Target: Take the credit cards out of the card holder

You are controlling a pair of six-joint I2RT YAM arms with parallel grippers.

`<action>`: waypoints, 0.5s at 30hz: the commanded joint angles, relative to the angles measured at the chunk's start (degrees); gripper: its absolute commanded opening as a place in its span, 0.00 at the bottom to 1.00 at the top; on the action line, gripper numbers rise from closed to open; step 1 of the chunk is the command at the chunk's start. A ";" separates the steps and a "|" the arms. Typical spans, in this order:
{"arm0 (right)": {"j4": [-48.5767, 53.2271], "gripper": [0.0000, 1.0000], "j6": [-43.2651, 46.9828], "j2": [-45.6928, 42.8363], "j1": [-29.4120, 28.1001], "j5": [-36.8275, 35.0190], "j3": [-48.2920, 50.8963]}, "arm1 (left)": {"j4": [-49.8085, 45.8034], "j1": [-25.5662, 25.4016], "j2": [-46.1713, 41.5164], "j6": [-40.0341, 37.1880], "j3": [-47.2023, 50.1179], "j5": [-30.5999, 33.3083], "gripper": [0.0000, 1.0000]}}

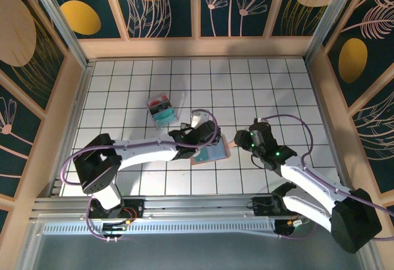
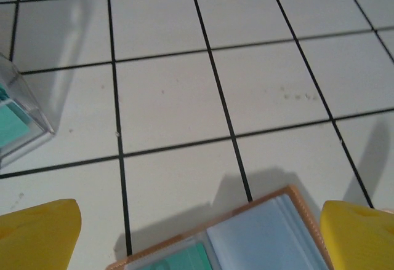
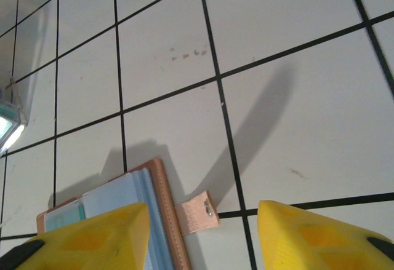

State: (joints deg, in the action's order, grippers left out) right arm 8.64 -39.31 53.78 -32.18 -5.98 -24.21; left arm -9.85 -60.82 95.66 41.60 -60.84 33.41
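Card holder (image 1: 212,153) lies open mid-table, long axis 8-to-2 o'clock, tab (image 3: 197,214) at its 3 o'clock end below our right gripper's (image 3: 206,236) half-spread jaws. Our left gripper (image 2: 200,221), spread wide, is above its 10 o'clock side.

Bare table (image 1: 277,85) beyond card holder (image 1: 212,154), clear box (image 1: 162,111) at far left, walls (image 1: 69,107) on three sides

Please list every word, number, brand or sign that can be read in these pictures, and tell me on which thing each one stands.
No text can be read anywhere.
card holder: plain leather and pockets, no lettering seen.
teal card inside it: no print visible.
clear box: its contents are too small to read.
wall panels: only leaf and flower drawings.
table: only grid lines.
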 commanded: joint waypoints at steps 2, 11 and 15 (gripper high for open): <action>-2.07 0.47 0.69 2.11 0.06 3.93 -2.36 | -0.34 3.46 -2.59 0.76 4.76 -1.53 0.99; -4.69 0.44 0.72 10.55 -6.75 9.23 -6.95 | -2.61 4.15 -2.98 1.94 12.20 -1.65 0.99; -4.90 0.43 1.42 16.99 -9.70 10.32 -10.98 | -0.11 4.61 -3.61 2.18 14.63 -2.41 0.99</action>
State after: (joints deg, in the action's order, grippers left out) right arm 5.48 -39.18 68.07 -40.53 2.44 -32.16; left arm -10.87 -56.62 93.34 42.61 -47.77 31.83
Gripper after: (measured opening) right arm 0.429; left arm 0.988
